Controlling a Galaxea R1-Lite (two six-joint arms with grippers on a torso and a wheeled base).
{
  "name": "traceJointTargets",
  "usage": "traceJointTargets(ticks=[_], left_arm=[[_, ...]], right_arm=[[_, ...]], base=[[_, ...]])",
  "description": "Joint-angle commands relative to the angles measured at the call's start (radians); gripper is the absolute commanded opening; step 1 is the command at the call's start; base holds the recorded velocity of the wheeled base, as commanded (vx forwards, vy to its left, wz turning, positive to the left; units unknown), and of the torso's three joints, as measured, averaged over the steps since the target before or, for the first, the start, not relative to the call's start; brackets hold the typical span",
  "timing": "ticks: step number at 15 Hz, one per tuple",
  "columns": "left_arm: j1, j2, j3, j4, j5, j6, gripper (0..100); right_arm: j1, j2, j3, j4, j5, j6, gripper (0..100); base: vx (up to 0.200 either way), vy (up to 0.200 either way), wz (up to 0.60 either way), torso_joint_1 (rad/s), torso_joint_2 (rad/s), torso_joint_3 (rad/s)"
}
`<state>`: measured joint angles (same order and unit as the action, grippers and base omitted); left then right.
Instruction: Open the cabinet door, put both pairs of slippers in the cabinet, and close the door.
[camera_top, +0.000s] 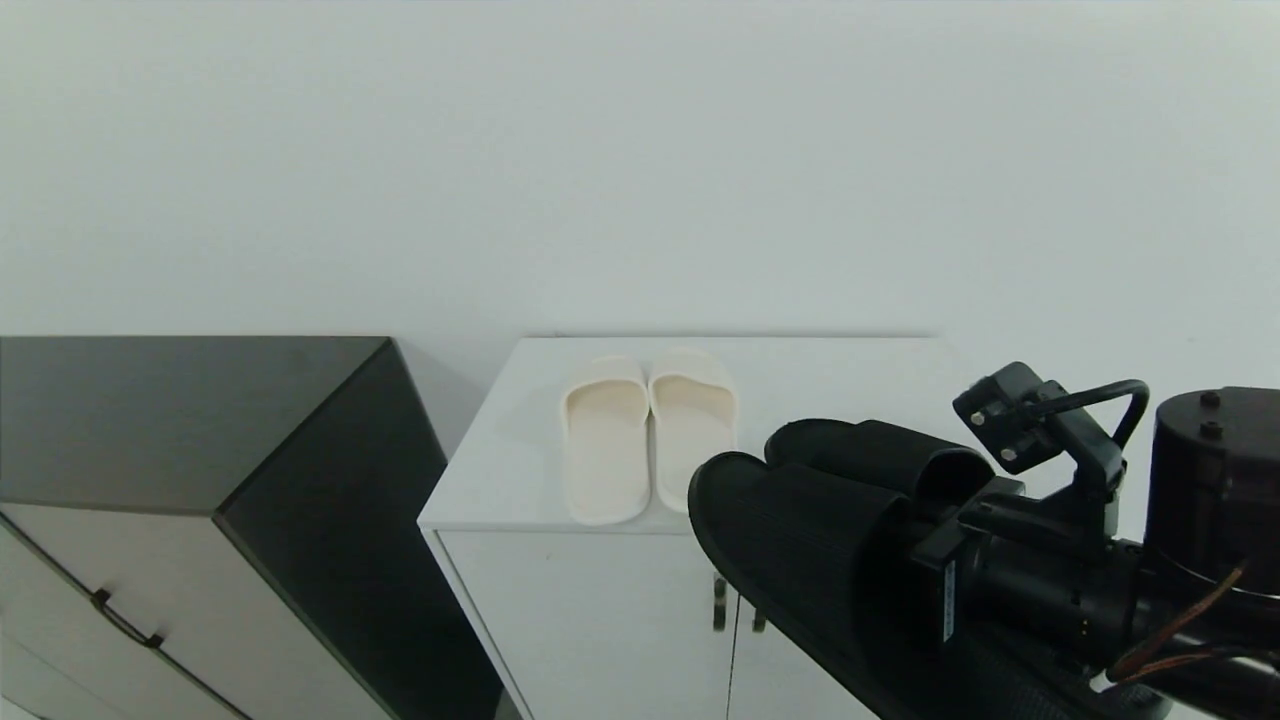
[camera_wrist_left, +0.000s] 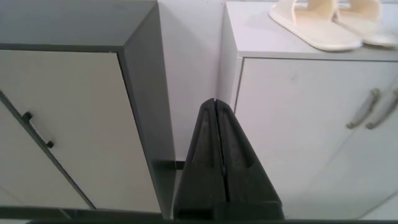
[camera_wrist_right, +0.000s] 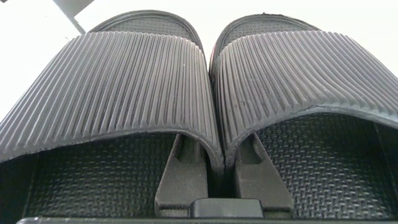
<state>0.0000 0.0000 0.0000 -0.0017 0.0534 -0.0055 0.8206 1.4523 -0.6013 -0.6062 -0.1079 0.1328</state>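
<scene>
A pair of black ribbed slippers (camera_top: 820, 510) hangs in the air in front of the white cabinet's (camera_top: 600, 620) right side, with my right gripper (camera_wrist_right: 214, 180) shut on their two inner walls, one finger (camera_wrist_right: 183, 177) inside each shoe. The straps (camera_wrist_right: 143, 81) loom close in the right wrist view. A cream pair of slippers (camera_top: 648, 432) lies side by side on the cabinet top (camera_top: 520, 440). The cabinet doors are closed, their two handles (camera_top: 718, 603) meeting at the centre seam. My left gripper (camera_wrist_left: 216, 109) is shut with nothing in it, low between the two cabinets.
A dark-topped cabinet (camera_top: 180, 430) with pale doors and a black handle (camera_top: 125, 620) stands left of the white one, a narrow gap (camera_wrist_left: 189, 81) between them. A plain wall (camera_top: 640, 160) runs behind both.
</scene>
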Motion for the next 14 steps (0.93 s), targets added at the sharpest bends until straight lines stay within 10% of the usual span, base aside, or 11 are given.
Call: traceJointTargets(ticks=[1, 6, 14], left_arm=[[0.000, 0.000, 0.000, 0.000, 0.000, -0.001, 0], [0.000, 0.000, 0.000, 0.000, 0.000, -0.002, 0], [0.000, 0.000, 0.000, 0.000, 0.000, -0.001, 0]], right_arm=[[0.000, 0.002, 0.008, -0.001, 0.000, 0.001, 0], [0.002, -0.004, 0.031, -0.001, 0.004, -0.002, 0], [0.000, -0.006, 0.046, -0.003, 0.010, -0.016, 0]], base=[[-0.200, 0.000, 0.00, -0.012, -0.01, 0.007], [-0.200, 0.000, 0.00, 0.002, 0.00, 0.001], [0.000, 0.000, 0.00, 0.000, 0.00, 0.000]])
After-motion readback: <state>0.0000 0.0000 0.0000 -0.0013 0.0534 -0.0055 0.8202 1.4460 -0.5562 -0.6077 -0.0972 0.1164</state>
